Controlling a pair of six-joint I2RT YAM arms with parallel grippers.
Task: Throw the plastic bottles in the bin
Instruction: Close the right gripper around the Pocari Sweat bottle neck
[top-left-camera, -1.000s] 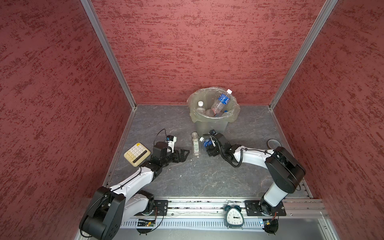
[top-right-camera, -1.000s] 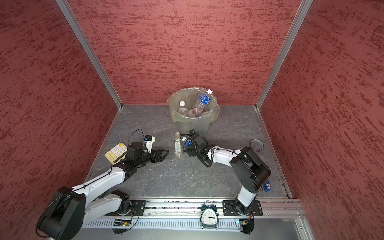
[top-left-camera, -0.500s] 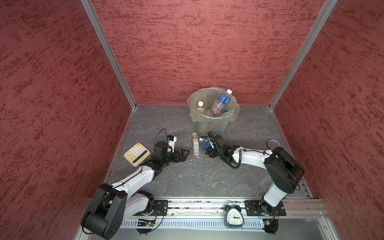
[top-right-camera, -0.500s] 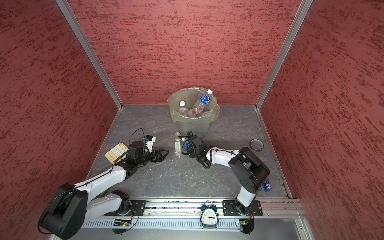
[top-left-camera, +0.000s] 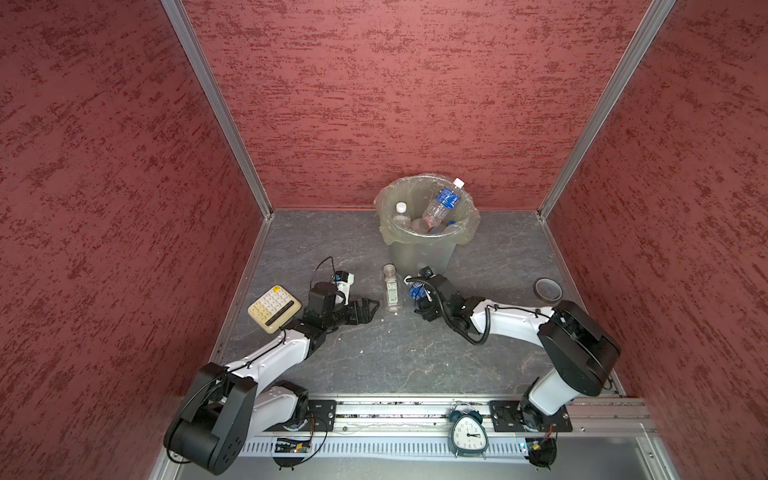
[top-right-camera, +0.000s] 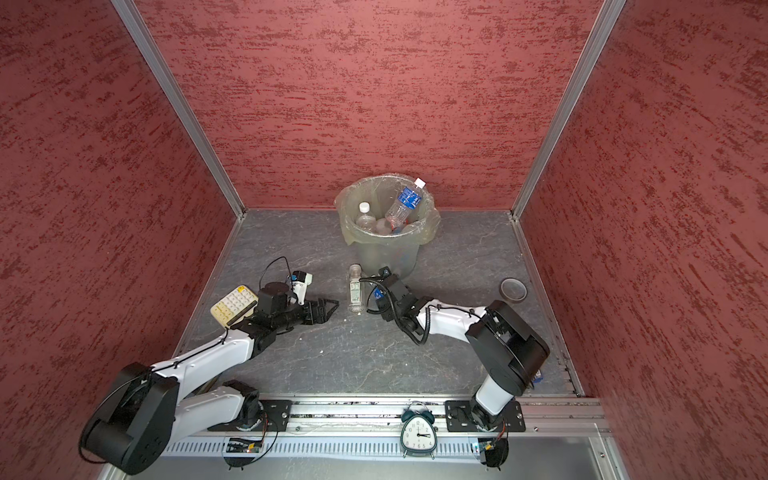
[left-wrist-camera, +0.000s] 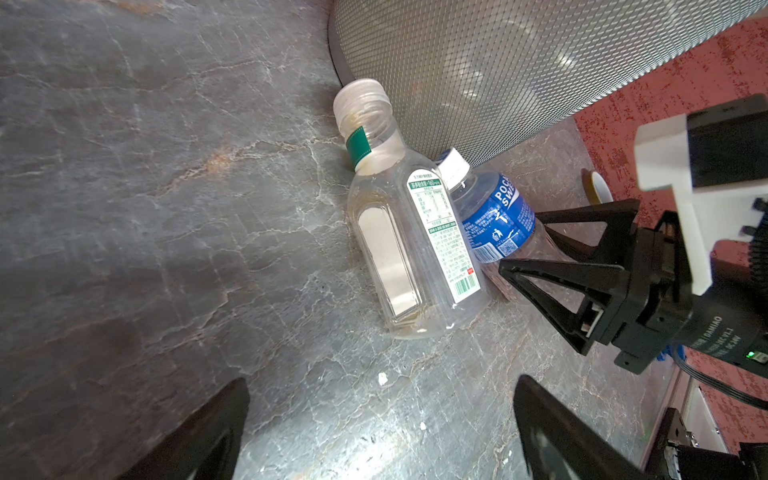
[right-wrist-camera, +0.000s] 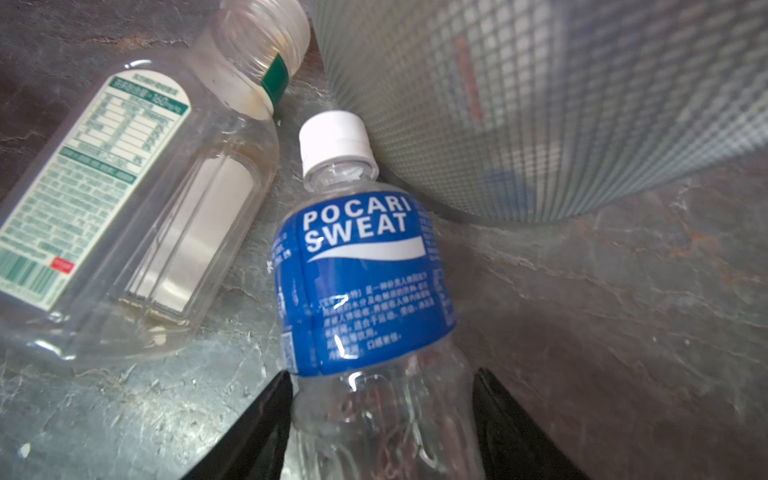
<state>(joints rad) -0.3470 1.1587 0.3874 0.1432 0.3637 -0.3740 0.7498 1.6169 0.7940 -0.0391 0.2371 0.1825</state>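
The right hand (right-wrist-camera: 380, 386) grips the lower body of the Pocari Sweat bottle (right-wrist-camera: 361, 282), which lies on the tabletop (top-left-camera: 415, 353) just beside the bin (top-left-camera: 419, 253). It should lift well above the rim before releasing. The left hand (left-wrist-camera: 380, 392) gapes empty near the green-labelled bottle (left-wrist-camera: 411, 249). Two bottles lie outside. The one bin shows two clearly, with others jumbled beneath.

Glossy clear plastic blue-labelled bottle (right-wrist-camera: 365, 286), grid-textured translucent plastic bin (right-wrist-camera: 540, 104), matt veined stone-look tabletop (right-wrist-camera: 623, 316), rough walls (top-left-camera: 415, 104)
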